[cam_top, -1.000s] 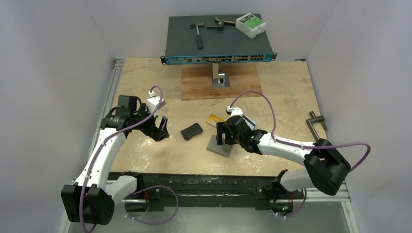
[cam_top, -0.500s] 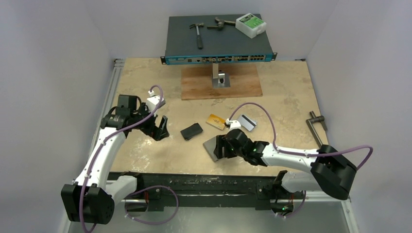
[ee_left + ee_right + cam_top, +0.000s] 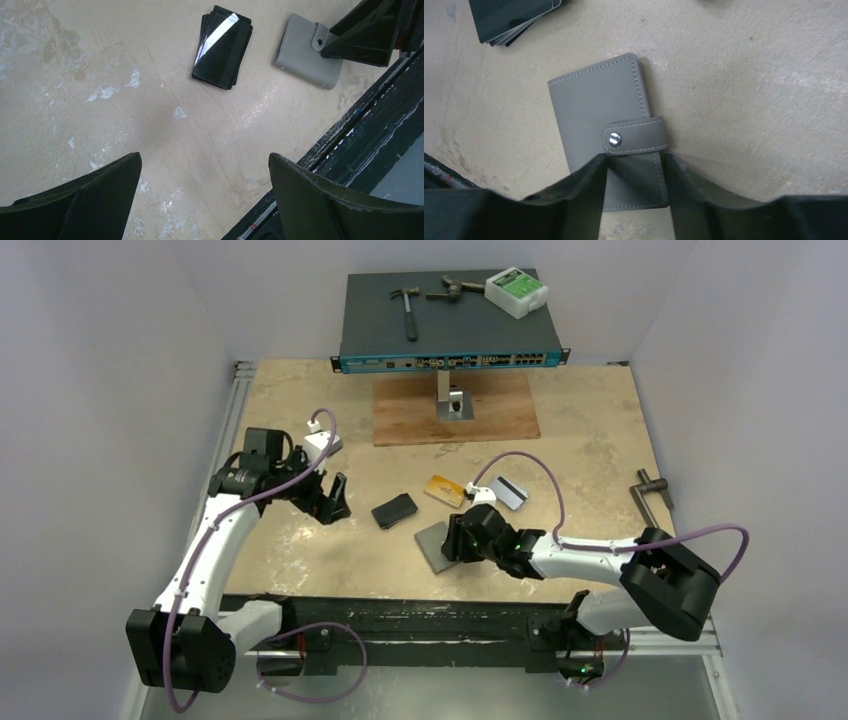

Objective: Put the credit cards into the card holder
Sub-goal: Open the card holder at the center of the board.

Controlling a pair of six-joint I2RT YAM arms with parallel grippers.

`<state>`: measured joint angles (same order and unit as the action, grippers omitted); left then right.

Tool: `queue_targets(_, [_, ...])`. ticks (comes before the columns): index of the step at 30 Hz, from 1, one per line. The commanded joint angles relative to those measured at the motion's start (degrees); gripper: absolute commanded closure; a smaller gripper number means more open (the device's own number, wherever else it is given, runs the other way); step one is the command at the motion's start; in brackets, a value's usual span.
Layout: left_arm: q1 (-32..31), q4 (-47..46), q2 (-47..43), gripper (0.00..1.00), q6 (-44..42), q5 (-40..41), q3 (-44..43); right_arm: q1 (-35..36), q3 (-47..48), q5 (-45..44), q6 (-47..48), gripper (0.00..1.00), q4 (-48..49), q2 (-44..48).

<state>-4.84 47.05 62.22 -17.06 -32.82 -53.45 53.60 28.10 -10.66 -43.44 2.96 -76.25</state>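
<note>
Right wrist view: the right gripper (image 3: 634, 165) stands half apart over the closed grey card holder (image 3: 594, 110), flat near the near edge of the table (image 3: 749, 75); grip unclear. Better pin its body, then lift the snap strap (image 3: 639, 135).

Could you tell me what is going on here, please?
The right gripper is down over the closed grey card holder, jaws apart across one end; it lies flat, snap fastened. The left gripper hangs open near the stack of black cards. An orange credit card and a silver credit card lie loose on the table.
</note>
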Motion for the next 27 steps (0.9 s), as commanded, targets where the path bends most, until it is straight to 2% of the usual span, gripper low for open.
queue_targets(1, [-1.5,-0.1,1.0,0.0,0.3,-1.1,-3.5,-0.1,-2.5,1.1,-3.9,0.67,2.2,-3.1])
queue_targets(3, [-2.4,-0.7,1.3,0.0,0.2,-0.4,-3.7,-0.1,-3.2,0.5,-4.6,0.85,2.4,-4.0])
queue_targets(6, [-4.6,-1.0,2.3,0.0,0.0,0.7,-4.0,-0.1,-4.1,0.1,-5.6,1.0,2.7,-3.0])
queue_targets(12, [-10.1,-3.8,4.8,0.0,2.3,0.8,-3.1,-0.1,-4.0,1.7,-4.1,1.0,4.4,3.4])
queue_targets(18, [-12.4,-10.9,10.7,0.0,12.0,-13.5,-2.9,0.1,-0.5,1.8,5.4,1.0,4.8,10.0])
queue_targets(23, [-14.6,-21.0,12.9,0.0,18.6,-20.1,0.4,0.4,1.3,3.2,8.7,1.0,4.0,15.0])
queue_targets(27, [-15.4,-27.0,13.7,0.0,21.2,-21.9,3.3,0.4,3.6,4.4,9.9,1.0,2.5,17.7])
